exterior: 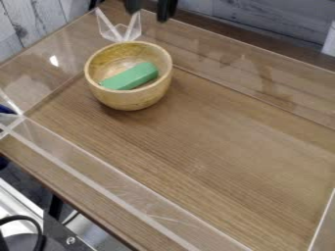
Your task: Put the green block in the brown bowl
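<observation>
We see the bowl (128, 75) standing on the table (210, 147) toward its far left corner, well away from the near and right edges. The block (131, 76) lies inside the bowl, on its floor, slanting from near-left to far-right and keeping within the rim. Above and behind the bowl, at the far edge of the table, we find the gripper (147, 8), mostly cut off by the top of the view; it hangs clear of both bowl and block, its jaws wide apart with nothing between them. A low wall (78, 162) runs along the table's near left edge.
</observation>
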`<state>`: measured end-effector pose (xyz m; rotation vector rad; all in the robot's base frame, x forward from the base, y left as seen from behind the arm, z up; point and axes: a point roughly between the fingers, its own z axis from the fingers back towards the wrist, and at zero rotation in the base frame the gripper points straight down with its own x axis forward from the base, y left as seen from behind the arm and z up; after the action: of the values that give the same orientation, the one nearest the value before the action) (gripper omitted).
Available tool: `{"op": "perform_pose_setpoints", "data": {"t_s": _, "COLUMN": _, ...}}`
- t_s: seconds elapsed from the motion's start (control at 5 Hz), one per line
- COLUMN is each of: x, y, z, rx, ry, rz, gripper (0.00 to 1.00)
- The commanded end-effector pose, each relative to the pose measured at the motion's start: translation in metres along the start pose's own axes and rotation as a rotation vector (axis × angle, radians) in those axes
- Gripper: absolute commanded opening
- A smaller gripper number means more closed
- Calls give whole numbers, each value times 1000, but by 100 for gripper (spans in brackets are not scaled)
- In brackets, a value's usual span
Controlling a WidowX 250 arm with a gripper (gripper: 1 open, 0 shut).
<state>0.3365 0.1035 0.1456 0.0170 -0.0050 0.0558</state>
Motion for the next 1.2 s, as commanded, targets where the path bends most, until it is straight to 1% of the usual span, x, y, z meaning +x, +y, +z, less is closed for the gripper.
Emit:
{"op": "perform_pose_setpoints", "data": {"t_s": 0.0, "x": 15, "y": 20, "z": 13, "rx": 60, "ry": -21, "rz": 60, "gripper": 100}}
{"op": "perform_pose_setpoints", "data": {"t_s": 0.2, "x": 23, "y": 28, "z": 5, "rx": 108, "ry": 21, "rz": 98, "gripper": 100}}
{"op": "perform_pose_setpoints", "data": {"t_s": 0.6, "x": 39, "y": 9, "z": -7, "rx": 175, "ry": 27, "rz": 119, "gripper": 100}}
{"op": "perform_pose_setpoints", "data": {"t_s": 0.8, "x": 40, "y": 23, "z": -31, "rx": 184, "ry": 51, "rz": 132, "gripper": 100}}
{"op": "perform_pose_setpoints", "data": {"t_s": 1.0, "x": 38, "y": 38, "z": -52, "rx": 189, "ry": 67, "rz": 150, "gripper": 100}}
